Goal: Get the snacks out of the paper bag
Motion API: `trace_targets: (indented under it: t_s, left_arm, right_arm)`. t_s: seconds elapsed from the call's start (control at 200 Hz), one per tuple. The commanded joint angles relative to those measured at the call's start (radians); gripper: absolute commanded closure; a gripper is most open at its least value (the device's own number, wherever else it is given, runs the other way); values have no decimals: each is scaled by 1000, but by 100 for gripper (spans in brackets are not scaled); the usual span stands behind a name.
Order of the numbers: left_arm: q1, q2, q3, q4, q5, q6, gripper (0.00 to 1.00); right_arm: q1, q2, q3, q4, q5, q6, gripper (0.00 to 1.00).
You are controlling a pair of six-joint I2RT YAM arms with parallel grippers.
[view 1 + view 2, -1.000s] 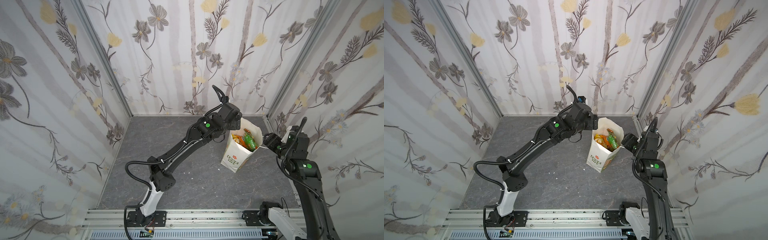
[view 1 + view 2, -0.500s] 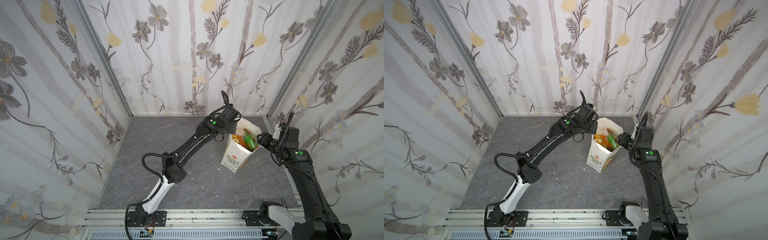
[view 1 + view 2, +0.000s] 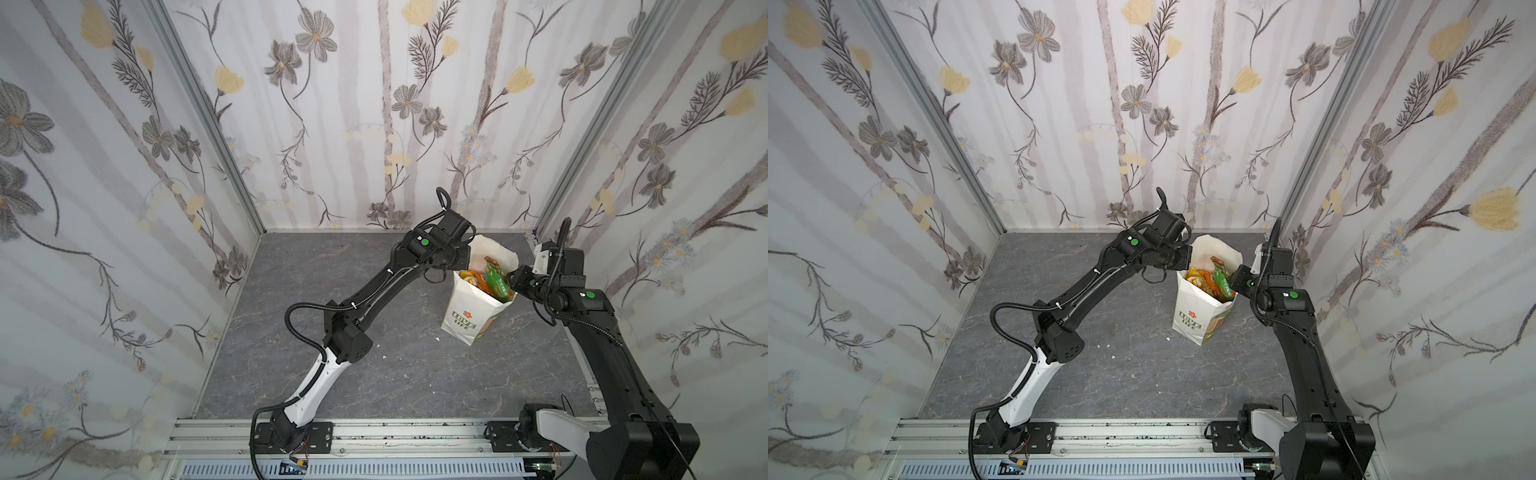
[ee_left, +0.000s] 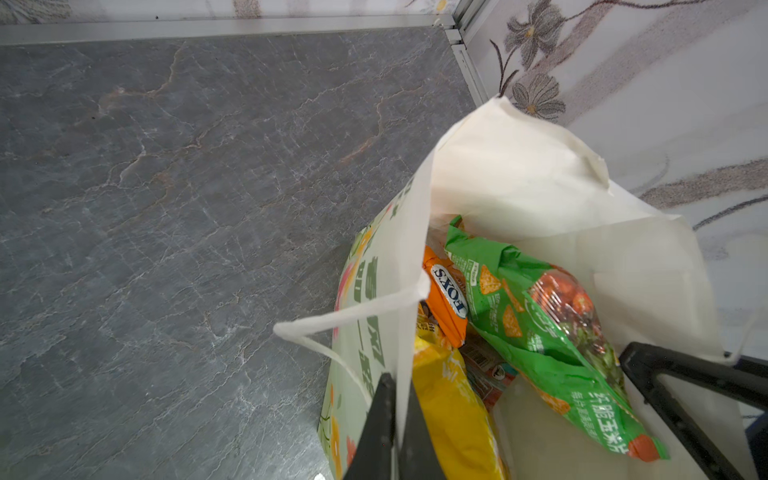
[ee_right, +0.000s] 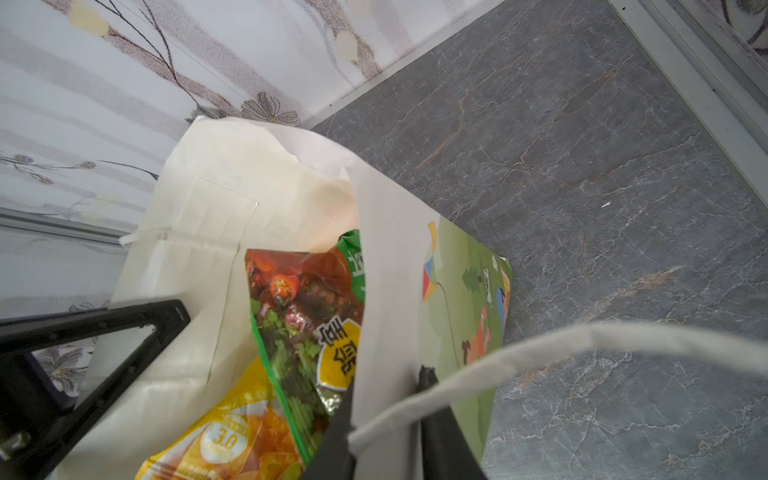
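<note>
Pinching the creased paper bag at its rim, left gripper clenched; right gripper unclear.

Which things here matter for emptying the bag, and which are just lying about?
Job: bag; snacks inside it; left gripper and right gripper, both at its rim.
Lying about: white scraps on the table; wallpapered walls.

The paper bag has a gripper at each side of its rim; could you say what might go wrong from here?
The left gripper pinches only the thin wall of the paper bag; pulling could tear or tip it. The right gripper straddles the wall and the cord handle, which may snag.
</note>
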Motion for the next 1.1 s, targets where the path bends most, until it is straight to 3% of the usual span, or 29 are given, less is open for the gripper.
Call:
trace_targets:
  t_s: [0.0,0.115,0.37,0.5,0.649,0.749,0.889,1.094]
  left_arm:
    - [-6,-68,-49,-55,16,-23,100]
    - [-15,-209,-235,0,-46,-25,100]
    - [-20,-637,-879,227,-117,-116,100]
    - [-25,-810,-1091,277,-165,-180,100]
    - [-24,-949,-1208,277,-230,-214,100]
    - [-19,-1011,-1284,286,-281,-203,86]
    - [-4,-1056,-1323,305,-275,-187,71]
    - [-2,-1141,-1321,317,-273,-158,60]
  right_arm:
    - [24,5,2,19,-50,-6,84]
    - [75,0,-8,33,-92,19,89]
    - [285,-12,-5,94,-145,91,92]
    - [399,23,41,86,-128,101,91]
    - [494,37,66,93,-92,140,87]
    - [526,25,59,106,-70,160,82]
    - [537,9,63,86,-34,164,61]
    - [537,-47,110,16,58,148,44]
